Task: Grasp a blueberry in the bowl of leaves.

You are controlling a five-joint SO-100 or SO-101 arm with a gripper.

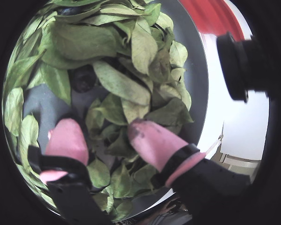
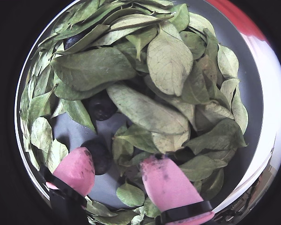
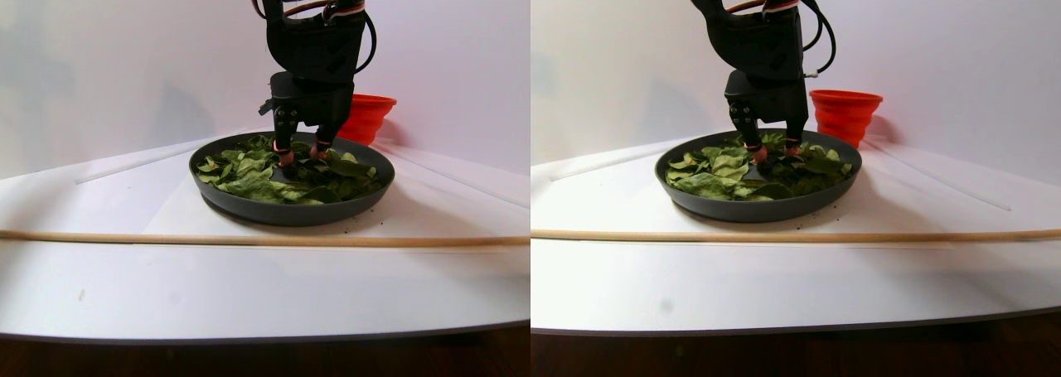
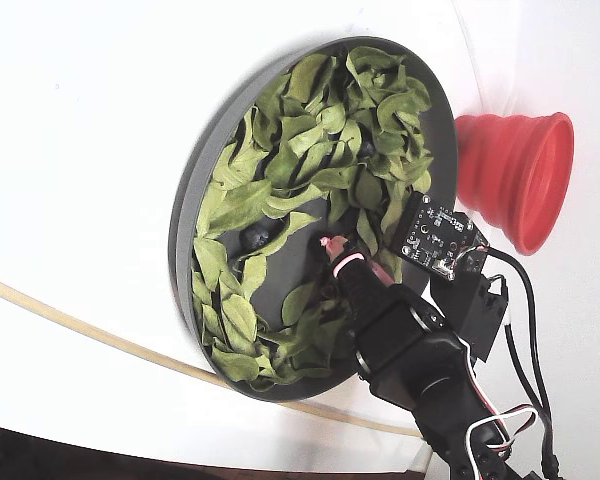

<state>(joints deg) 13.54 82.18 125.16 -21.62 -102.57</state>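
The dark grey bowl [image 2: 253,93] holds a loose heap of green leaves [image 2: 145,108]. My gripper [image 2: 118,169] is open, its pink fingertips low in the bowl. One blueberry [image 2: 97,155] lies on the bare floor, touching or almost touching the left fingertip [image 2: 76,168] on its inner side. A second blueberry [image 2: 102,105] sits farther ahead, half under leaves; it also shows in a wrist view [image 1: 84,78] and in the fixed view [image 4: 255,237]. Between the jaws are bare bowl floor and a small leaf. The gripper [image 1: 105,130] holds nothing.
A red ribbed cup [image 4: 515,175] stands just outside the bowl's rim [image 4: 192,200], behind it in the stereo pair view [image 3: 366,116]. A thin wooden stick [image 3: 265,239] lies across the white table in front of the bowl [image 3: 290,210].
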